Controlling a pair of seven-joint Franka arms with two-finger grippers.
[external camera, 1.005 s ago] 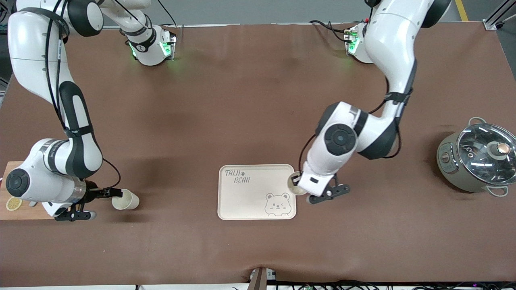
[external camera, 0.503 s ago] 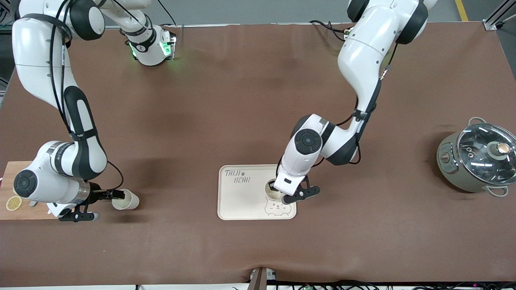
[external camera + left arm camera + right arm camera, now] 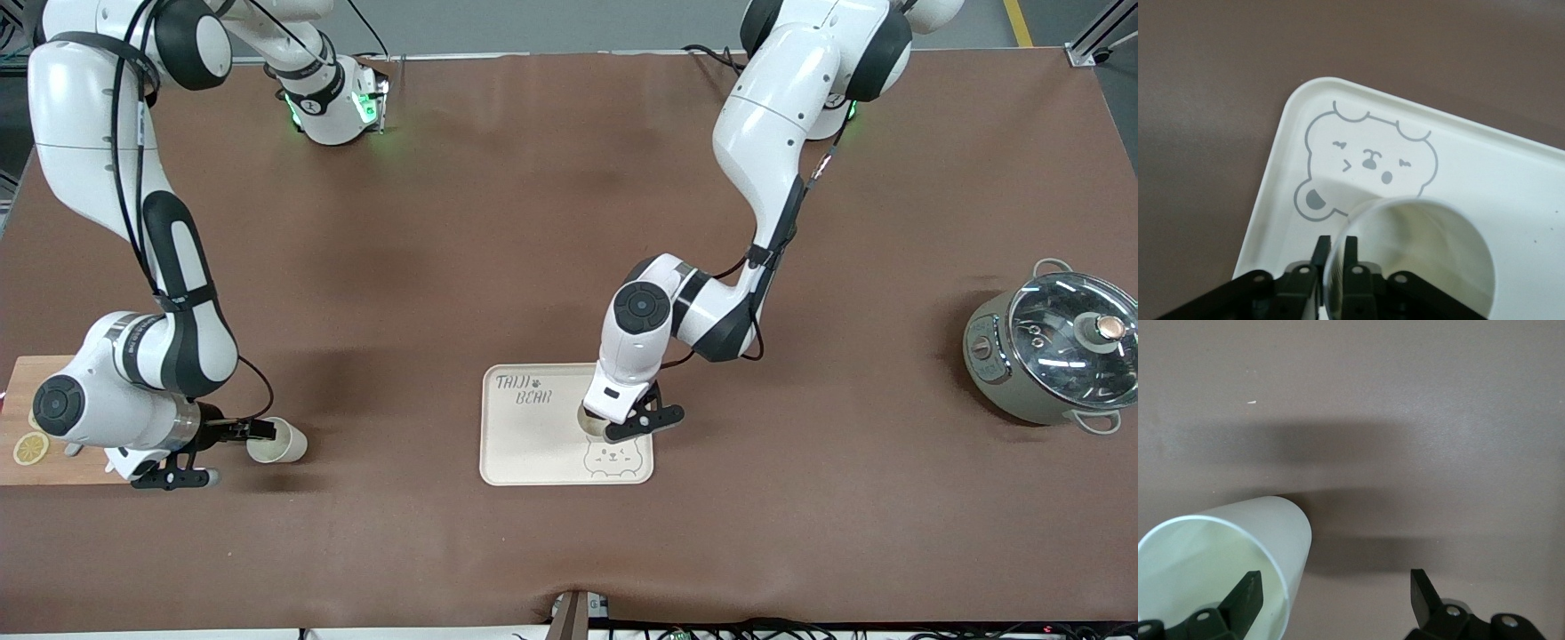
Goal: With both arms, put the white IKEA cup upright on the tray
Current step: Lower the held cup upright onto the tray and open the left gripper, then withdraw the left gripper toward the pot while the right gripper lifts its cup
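Front view — left tool pinches a white cup's rim over the tray; right tool spread around another cup.

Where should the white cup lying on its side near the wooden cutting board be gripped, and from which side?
On the tipped cup, pinch the thin rim wall, one jaw inside and one outside. Come from its open mouth, which faces the cutting board. The right gripper is lined up that way, jaws open.
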